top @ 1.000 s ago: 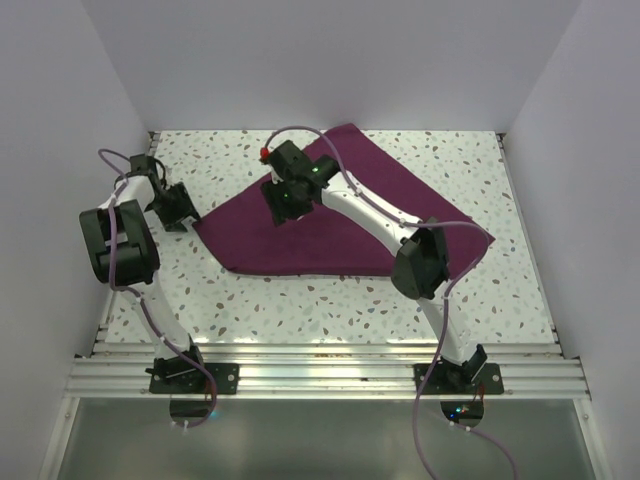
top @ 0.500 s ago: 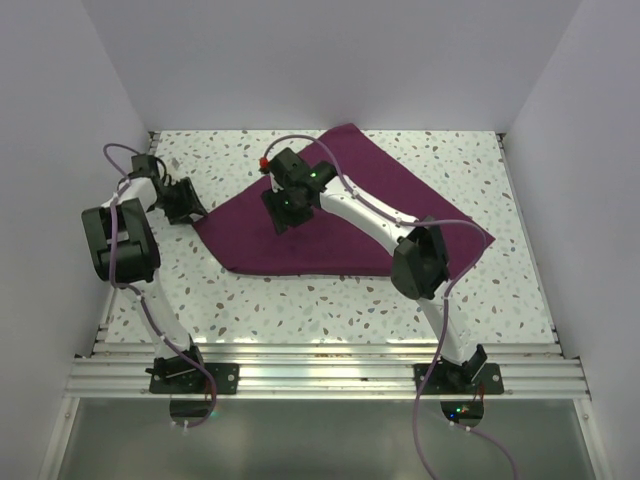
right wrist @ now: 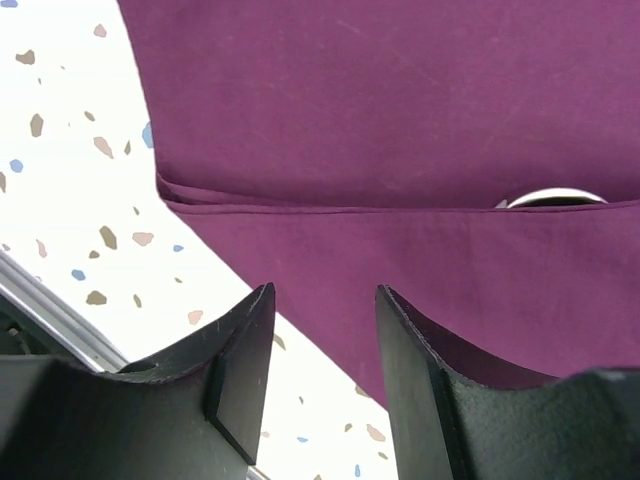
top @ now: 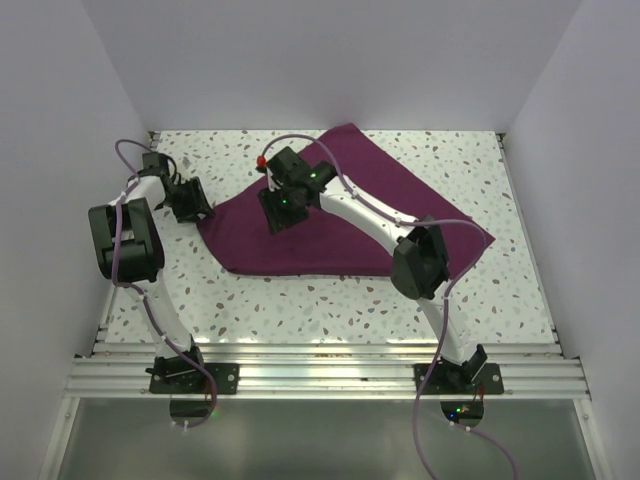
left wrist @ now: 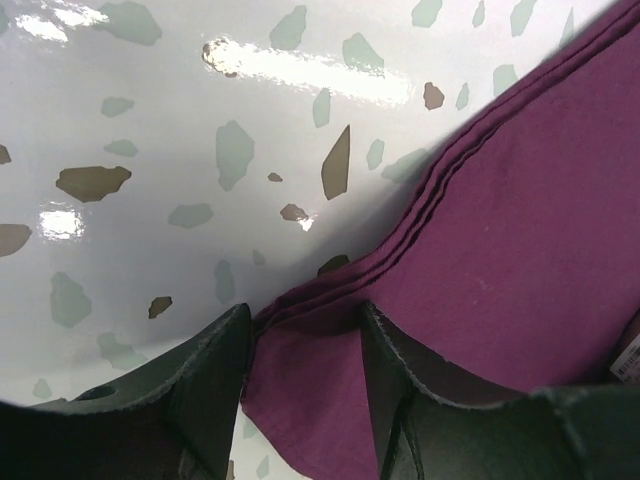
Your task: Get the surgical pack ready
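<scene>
The surgical pack (top: 280,248) lies folded on the bench (top: 330,300). It looks like a soft, thin, light cloth with many layers at its edge. My left tool (left wrist: 303,330) has its jaws apart around the cloth's left corner, not pinching it. My right tool (right wrist: 322,300) hangs over the cloth, jaws apart and empty. I think the cloth will flop and slide, so I should pinch all the layers at a corner.

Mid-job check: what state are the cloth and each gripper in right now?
surgical pack: folded in layers, lying on the table.
left gripper: open, fingers either side of the pack's left corner.
right gripper: open, over a fold edge of the pack; contact unclear.
</scene>
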You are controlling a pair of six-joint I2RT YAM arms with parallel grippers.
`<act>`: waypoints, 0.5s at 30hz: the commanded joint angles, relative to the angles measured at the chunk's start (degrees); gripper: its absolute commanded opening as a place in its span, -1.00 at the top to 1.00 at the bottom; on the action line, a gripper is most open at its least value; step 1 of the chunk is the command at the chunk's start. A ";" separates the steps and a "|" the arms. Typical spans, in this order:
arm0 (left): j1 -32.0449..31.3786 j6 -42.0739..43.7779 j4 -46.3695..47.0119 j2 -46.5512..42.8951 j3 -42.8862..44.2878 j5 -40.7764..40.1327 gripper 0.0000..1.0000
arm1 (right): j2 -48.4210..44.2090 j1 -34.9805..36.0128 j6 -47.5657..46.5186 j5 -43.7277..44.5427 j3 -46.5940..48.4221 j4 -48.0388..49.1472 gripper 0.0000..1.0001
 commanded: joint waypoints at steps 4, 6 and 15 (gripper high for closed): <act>-0.25 2.05 -7.01 3.21 -1.59 0.95 -0.04 | 1.93 1.57 1.79 -3.69 2.63 1.48 0.04; -0.25 1.96 -7.88 3.03 -1.33 1.31 -0.07 | 2.19 1.84 2.06 -3.87 2.63 1.57 0.04; -0.95 1.87 -9.73 1.71 -1.86 -2.29 -0.22 | 2.19 2.63 2.32 -3.96 0.52 2.62 0.05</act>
